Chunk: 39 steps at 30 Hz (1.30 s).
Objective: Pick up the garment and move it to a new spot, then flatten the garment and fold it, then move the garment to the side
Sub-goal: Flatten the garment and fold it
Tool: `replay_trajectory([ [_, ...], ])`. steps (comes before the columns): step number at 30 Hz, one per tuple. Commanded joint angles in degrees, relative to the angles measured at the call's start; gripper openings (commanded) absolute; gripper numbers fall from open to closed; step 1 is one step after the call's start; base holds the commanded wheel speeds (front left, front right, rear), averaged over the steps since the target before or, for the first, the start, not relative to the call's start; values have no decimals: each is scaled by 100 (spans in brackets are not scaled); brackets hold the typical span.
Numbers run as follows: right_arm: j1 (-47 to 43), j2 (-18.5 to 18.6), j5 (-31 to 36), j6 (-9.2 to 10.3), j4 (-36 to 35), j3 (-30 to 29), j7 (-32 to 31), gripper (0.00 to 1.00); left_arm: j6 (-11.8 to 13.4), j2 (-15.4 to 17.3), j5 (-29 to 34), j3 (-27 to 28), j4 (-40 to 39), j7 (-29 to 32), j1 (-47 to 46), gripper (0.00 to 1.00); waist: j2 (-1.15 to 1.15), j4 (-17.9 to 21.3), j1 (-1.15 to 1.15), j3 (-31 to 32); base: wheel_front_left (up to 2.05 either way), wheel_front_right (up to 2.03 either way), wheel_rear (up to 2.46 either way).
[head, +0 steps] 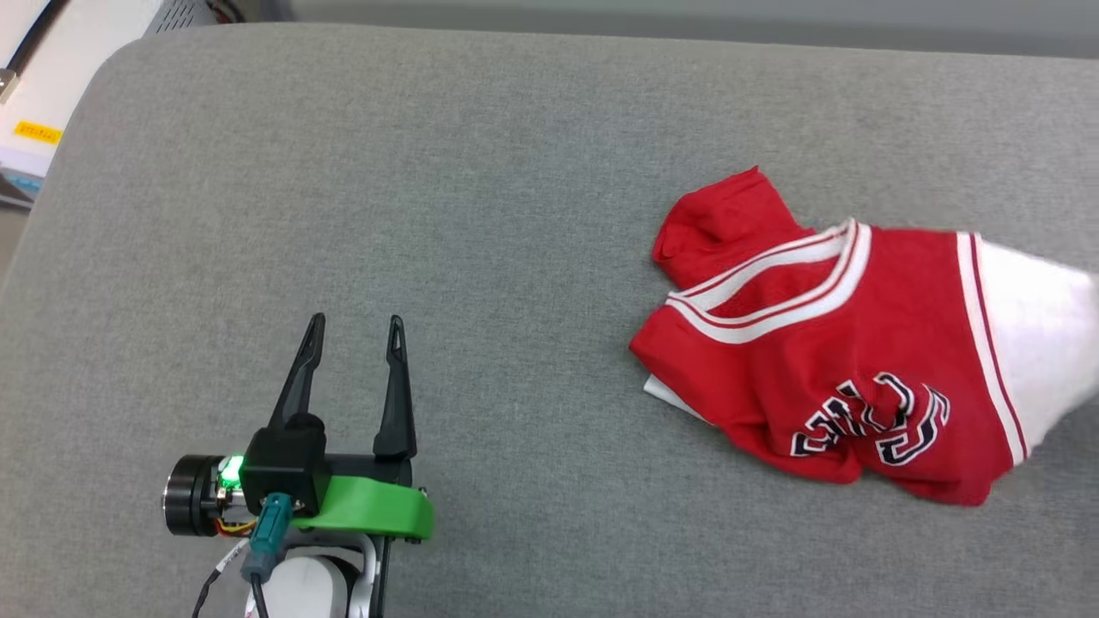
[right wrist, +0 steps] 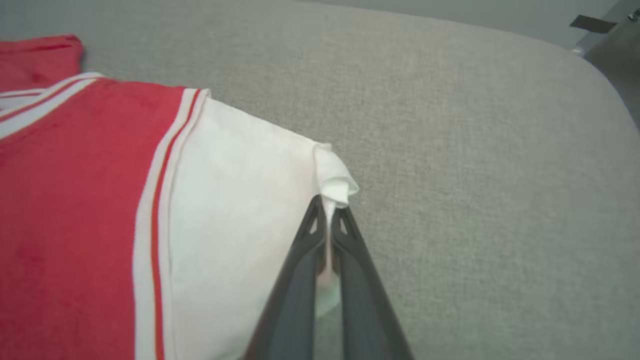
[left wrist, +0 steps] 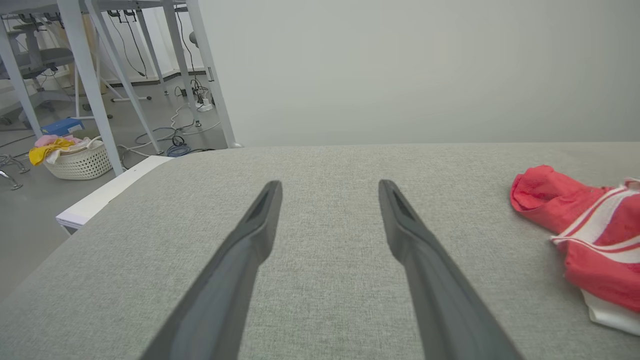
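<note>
A grey cloth-covered table (head: 429, 172) with rounded corners fills the scene, a pale wall behind its far edge; the garment (head: 824, 360) lies crumpled on the right side of it, red body bunched, lettering twisted, one white sleeve (right wrist: 240, 190) stretched out to the right; the right hand (right wrist: 328, 207) is clenched on that sleeve's outer hem, a small curl of white cloth poking past its tips; the left hand (head: 356, 319) hangs spread wide above bare table at the near left, well apart from the cloth; the jersey looks light, soft and limp, so lifted by one hem it should sag and trail; a second hold near the far-left red fold would likely spread it.
</note>
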State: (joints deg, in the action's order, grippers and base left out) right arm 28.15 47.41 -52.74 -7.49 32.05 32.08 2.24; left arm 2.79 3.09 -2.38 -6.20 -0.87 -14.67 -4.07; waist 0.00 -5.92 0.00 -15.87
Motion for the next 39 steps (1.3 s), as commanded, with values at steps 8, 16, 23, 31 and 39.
replay_trajectory([
  [8,-1416,-432,-31,0,789,-943,296,0,-95,-21,82,50,36,-33,102,100,0,308,0,270,0,0,0],
  [16,-2056,-843,259,0,1072,-1655,534,87,-155,-19,110,113,99,-33,142,100,0,400,0,397,0,0,0],
  [23,-1794,-1151,1457,0,634,-2658,1242,100,-286,73,123,140,109,-33,66,100,0,486,0,595,0,0,0],
  [31,-2226,-2880,3521,0,-2155,-3985,1274,100,-702,397,83,98,126,-33,-487,100,0,548,0,674,0,0,0],
  [39,-2655,-3558,4182,0,-3481,-3643,1160,100,-1017,1088,-389,-581,854,166,-1760,100,0,540,0,567,0,0,0],
])
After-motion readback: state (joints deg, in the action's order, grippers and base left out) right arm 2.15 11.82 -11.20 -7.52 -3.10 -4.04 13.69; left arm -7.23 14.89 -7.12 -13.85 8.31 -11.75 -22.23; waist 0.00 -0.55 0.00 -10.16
